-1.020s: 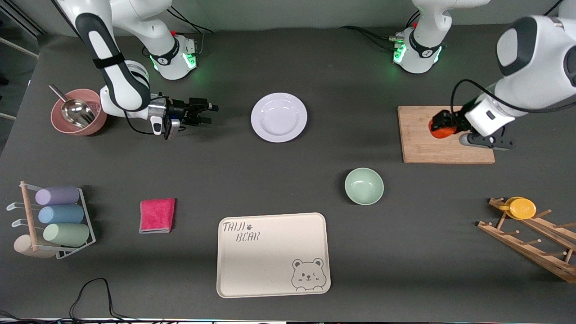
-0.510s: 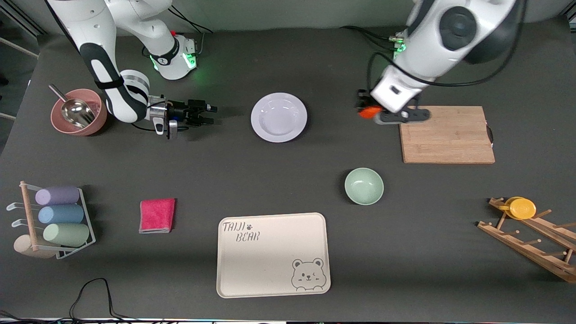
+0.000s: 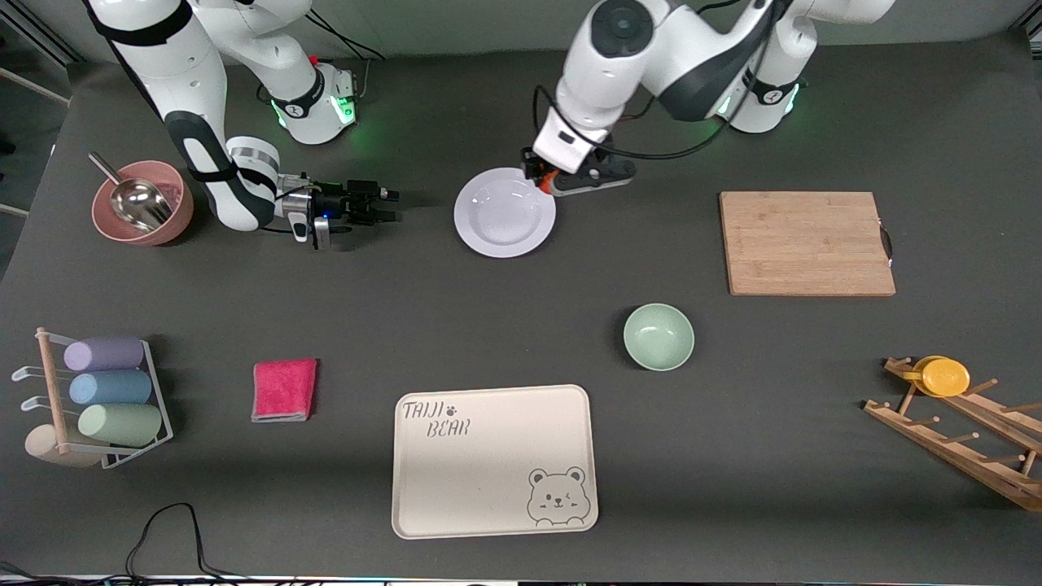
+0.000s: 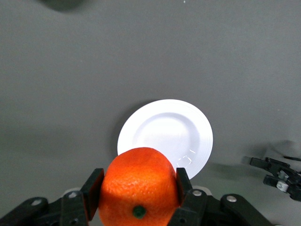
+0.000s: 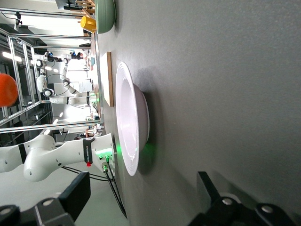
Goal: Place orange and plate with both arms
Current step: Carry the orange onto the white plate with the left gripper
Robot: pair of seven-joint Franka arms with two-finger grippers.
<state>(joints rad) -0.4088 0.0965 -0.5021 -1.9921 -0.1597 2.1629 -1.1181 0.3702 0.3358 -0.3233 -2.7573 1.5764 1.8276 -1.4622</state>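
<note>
Left pincer (image 4: 137,188) clamped on dimpled bright orange (image 4: 138,187), over glossy white plate (image 3: 505,213) rim; right pincer (image 3: 383,205) apart, low beside plate.

The plate (image 3: 505,212) sits on the counter (image 3: 521,325). At its one o'clock edge the left claw (image 3: 544,177) hangs with the orange (image 3: 550,178) pinched between its fingers. At the plate's nine o'clock the right claw (image 3: 389,205) hovers low over the counter, fingers spread. The cutting board (image 3: 806,242) lies at three o'clock, the green bowl (image 3: 658,336) at four, the bear tray (image 3: 493,460) at six.
</note>
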